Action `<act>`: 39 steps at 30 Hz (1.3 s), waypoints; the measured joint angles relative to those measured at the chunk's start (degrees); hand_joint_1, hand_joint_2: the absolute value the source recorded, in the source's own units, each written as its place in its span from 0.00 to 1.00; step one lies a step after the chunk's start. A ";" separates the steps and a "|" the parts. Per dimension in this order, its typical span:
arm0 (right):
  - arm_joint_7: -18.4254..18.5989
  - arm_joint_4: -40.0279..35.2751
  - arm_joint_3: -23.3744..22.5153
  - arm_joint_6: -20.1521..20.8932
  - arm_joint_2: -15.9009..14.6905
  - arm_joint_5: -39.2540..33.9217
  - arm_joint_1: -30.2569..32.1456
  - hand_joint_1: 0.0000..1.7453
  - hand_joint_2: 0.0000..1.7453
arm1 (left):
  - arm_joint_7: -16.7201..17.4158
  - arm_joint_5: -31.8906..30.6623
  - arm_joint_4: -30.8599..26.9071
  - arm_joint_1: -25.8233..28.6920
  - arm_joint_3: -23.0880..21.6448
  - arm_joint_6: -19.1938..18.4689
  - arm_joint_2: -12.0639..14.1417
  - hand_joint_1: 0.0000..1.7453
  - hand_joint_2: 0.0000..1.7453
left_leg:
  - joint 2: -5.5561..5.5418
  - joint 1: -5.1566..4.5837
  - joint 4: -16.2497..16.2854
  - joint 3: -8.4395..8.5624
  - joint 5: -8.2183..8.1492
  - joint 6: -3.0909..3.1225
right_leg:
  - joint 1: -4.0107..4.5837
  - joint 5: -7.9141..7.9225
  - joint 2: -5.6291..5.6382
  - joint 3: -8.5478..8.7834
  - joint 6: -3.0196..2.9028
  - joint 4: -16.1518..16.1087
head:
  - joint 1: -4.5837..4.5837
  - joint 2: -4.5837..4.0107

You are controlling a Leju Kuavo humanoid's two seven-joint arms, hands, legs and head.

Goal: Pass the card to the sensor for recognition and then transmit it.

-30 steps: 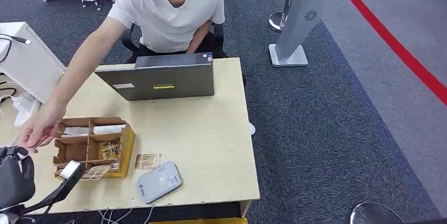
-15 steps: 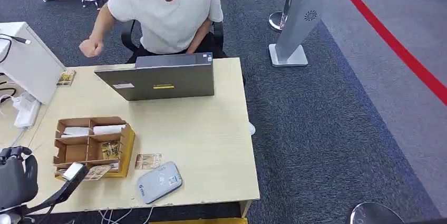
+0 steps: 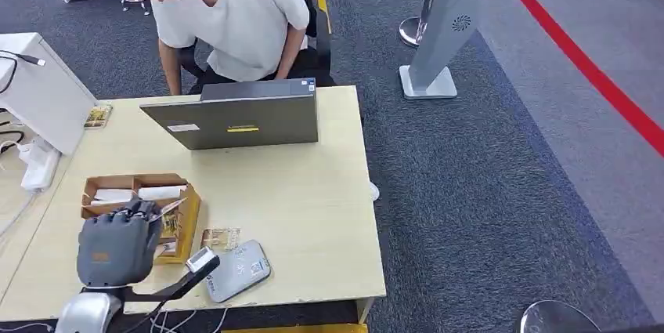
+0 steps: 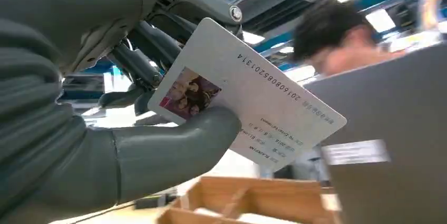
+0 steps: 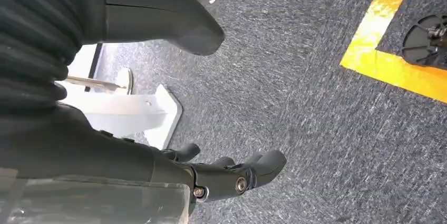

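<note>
Left robot hand (image 3: 117, 240): I see it raised over the near left part of the bench, in front of the wooden organizer. In the left wrist view the left robot hand (image 4: 105, 103) has its thumb and dark fingers closed on a card.
Card (image 4: 245, 97): white, with a small photo and printed lines, pinched at its photo end and tilted; the free end sticks out toward the laptop. From the head view I can make out just a pale edge past the fingers.
Wooden organizer (image 3: 176, 192): a brown tray split into compartments, near left on the bench, holding white items at its far side; the hand partly covers it.
Loose card (image 3: 220, 239): lies flat on the bench between the organizer and the sensor.
Sensor (image 3: 237, 270): a flat grey pad with rounded corners, near the bench's near edge, just right of my hand and apart from it.
Bench (image 3: 313, 192): light wood top.
Laptop (image 3: 239, 120): grey, lid up, at the far side of the bench.
Person (image 3: 227, 12): white shirt, seated beyond the laptop, leaning left.
Right robot hand (image 5: 232, 174): hangs over dark grey carpet, fingers loosely curved and apart, holding nothing.
</note>
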 joint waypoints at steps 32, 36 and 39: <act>0.28 -0.35 -2.88 0.02 0.00 3.34 -0.41 0.00 1.00 | 5.75 0.00 4.83 0.81 -11.25 -21.94 -1.16 1.00 1.00 | 0.00 0.01 -0.02 -0.03 -0.02 0.03 | 0.01 -0.02 0.00 -0.01 0.00 0.00 | 0.00 0.00; 0.31 -0.39 -3.43 0.02 0.02 3.50 -0.46 0.00 1.00 | 4.76 0.00 5.27 1.09 -11.29 -23.12 -1.64 1.00 1.00 | 0.00 0.01 -0.02 -0.02 -0.02 0.03 | 0.01 -0.02 0.00 0.00 0.00 0.00 | 0.00 0.00; 0.28 -0.46 -3.83 -0.02 0.02 3.69 -0.50 0.00 1.00 | 4.37 0.00 5.27 1.23 -11.84 -24.11 -1.86 1.00 1.00 | -0.01 0.01 -0.01 -0.02 -0.02 0.03 | 0.01 -0.02 0.00 0.01 0.00 0.00 | 0.02 0.02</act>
